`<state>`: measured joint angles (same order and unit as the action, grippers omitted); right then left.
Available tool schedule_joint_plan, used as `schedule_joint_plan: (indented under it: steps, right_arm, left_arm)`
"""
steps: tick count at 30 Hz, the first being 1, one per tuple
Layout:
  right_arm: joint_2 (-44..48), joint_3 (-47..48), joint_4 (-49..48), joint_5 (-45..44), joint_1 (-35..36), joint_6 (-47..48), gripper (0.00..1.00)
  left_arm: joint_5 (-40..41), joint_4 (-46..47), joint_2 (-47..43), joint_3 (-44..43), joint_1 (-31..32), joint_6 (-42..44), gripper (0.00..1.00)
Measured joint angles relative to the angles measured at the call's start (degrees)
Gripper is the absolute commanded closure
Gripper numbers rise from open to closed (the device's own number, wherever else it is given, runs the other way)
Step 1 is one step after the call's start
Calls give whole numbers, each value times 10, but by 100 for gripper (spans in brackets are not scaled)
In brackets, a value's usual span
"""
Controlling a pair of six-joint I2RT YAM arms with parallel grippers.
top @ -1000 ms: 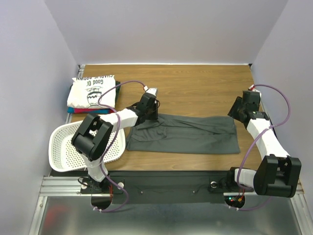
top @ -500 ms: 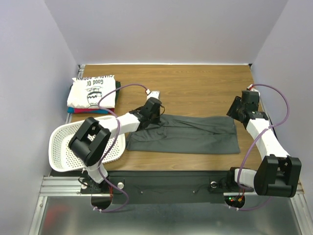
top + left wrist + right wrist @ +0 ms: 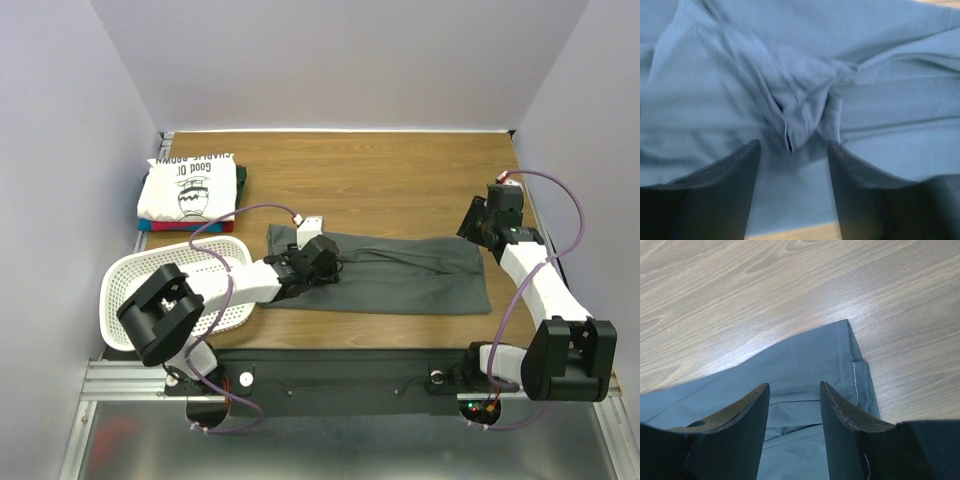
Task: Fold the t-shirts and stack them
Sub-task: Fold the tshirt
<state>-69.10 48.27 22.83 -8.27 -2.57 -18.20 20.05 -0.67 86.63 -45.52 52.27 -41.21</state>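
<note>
Wood table (image 3: 400, 180), lilac walls (image 3: 330, 60): L gripper (image 3: 792, 150) fingers spread astride bunched grey tee (image 3: 420, 275), R gripper (image 3: 792, 390) spread over its hem corner.

Charcoal-grey tee (image 3: 400, 270) stretched flat across the middle of the desk, folded into a long band running left to right. Its left end is rumpled, and up close a ridge of cloth (image 3: 800, 120) stands pinched up, creases fanning off it. The right end lies smooth, hemmed corner (image 3: 852, 365) square. Back left, the folded stack: white graphic tee (image 3: 190, 185) on top, lettering showing, a red edge (image 3: 165, 223) beneath.
</note>
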Motion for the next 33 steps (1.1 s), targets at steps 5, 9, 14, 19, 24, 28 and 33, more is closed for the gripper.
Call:
schedule_joint_plan:
  steps: [5, 9, 14, 19, 24, 28, 33]
  right_arm:
    - [-3, 0, -2, 0, 6, 0, 49]
    - [-11, 0, -2, -1, 12, 1, 49]
    - [-23, 0, -3, -3, 19, 4, 49]
    - [-26, 0, -3, -3, 19, 5, 49]
    - [-27, 0, -4, -5, 31, 5, 49]
    - [-33, 0, -4, -5, 38, 5, 49]
    - [-34, 0, -4, -6, 39, 5, 49]
  left_arm:
    - [25, -16, -28, 0, 8, -14, 12]
    - [63, -30, -31, -26, 2, -3, 12]
    - [90, -33, 5, -86, -41, 29, 21]
    - [108, -33, 51, -112, -77, 59, 30]
    - [100, -34, 93, -127, -91, 78, 32]
    - [95, -32, 116, -137, -91, 82, 39]
    - [90, -30, 140, -140, -92, 85, 54]
